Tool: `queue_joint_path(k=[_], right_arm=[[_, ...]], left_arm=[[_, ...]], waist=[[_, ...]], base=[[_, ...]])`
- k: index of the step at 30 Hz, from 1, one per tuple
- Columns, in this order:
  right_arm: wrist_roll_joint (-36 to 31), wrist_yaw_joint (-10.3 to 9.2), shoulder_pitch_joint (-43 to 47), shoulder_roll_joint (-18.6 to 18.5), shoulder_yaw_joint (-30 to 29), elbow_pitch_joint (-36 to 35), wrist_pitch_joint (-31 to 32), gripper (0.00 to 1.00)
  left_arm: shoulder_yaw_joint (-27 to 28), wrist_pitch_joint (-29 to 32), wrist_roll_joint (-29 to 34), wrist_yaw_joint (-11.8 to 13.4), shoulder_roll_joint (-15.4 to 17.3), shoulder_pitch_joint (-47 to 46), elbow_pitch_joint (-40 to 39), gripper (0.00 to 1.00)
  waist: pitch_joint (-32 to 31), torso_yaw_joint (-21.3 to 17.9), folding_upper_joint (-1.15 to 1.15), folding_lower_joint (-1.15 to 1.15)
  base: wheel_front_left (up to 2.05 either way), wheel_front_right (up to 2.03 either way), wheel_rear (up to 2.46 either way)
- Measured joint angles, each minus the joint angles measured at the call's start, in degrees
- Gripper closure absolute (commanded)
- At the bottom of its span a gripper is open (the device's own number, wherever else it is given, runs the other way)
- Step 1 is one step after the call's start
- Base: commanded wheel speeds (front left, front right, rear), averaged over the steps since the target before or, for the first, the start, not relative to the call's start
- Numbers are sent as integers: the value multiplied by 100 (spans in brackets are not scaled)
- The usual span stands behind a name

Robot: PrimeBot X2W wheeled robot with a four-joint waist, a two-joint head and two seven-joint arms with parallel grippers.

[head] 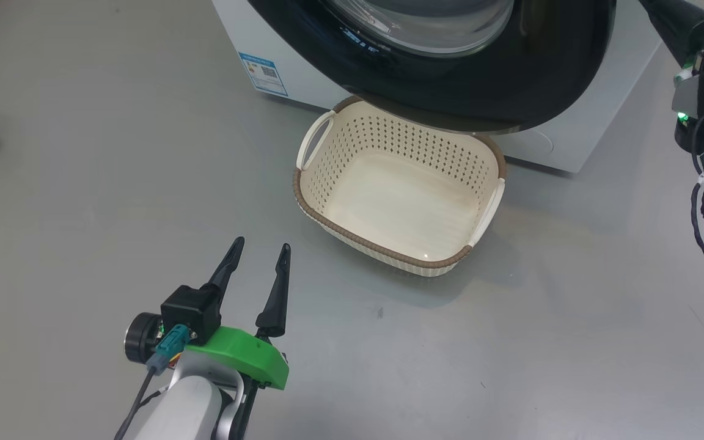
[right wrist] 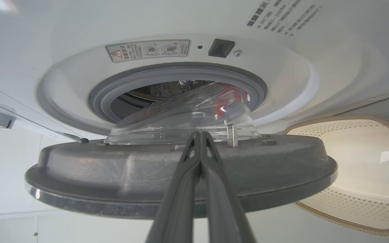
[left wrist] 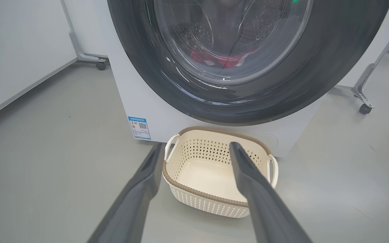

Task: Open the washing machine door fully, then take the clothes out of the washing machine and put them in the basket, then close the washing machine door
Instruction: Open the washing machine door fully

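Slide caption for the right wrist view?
Shut right pincer at the partly open door, red clothes in the drum beyond.

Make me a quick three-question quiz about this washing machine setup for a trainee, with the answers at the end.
1. True or false: the basket is empty.
2. Where are the red clothes? A) behind the glass of the washing machine door; B) on the floor; C) in the left jaws.
3. Fill in: the ___ jaws are pressed together.
Key: 1 true; 2 A; 3 right jaws.
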Motion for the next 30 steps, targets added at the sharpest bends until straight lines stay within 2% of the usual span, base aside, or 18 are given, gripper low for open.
queue_joint_path(k=[5, 9, 14, 20, 27, 30], right_arm=[[-392, 79, 271, 20, 321, -176, -311, 100], [-821, 96, 554, -24, 606, -522, -840, 100], [-1494, 94, 928, -46, 1444, -1506, -1306, 100], [-1992, 94, 1679, -138, 2193, -2214, -1976, 100], [-2374, 96, 2496, -272, 2688, -2512, -2753, 100], [-2847, 96, 2882, -493, 2978, -2637, -3262, 100]], left_arm=[[116, 0, 68, -1, 2, 74, 42, 0], [241, 0, 105, -1, 3, 133, 80, 0], [396, 0, 141, -1, 9, 261, 109, 0], [549, 0, 169, -27, 19, 408, 155, 0], [735, 0, 200, -51, 75, 631, 178, 0], [818, 0, 231, -56, 102, 785, 180, 0]], waist=[[-146, -105, 0, 0], [-276, -216, 0, 0], [-430, -403, 0, 0], [-640, -630, 0, 0], [-924, -879, 0, -1], [-1081, -1023, 0, 0]], base=[[0, 0, 0], [0, 0, 0], [0, 0, 0], [0, 0, 0], [0, 0, 0], [0, 0, 0]])
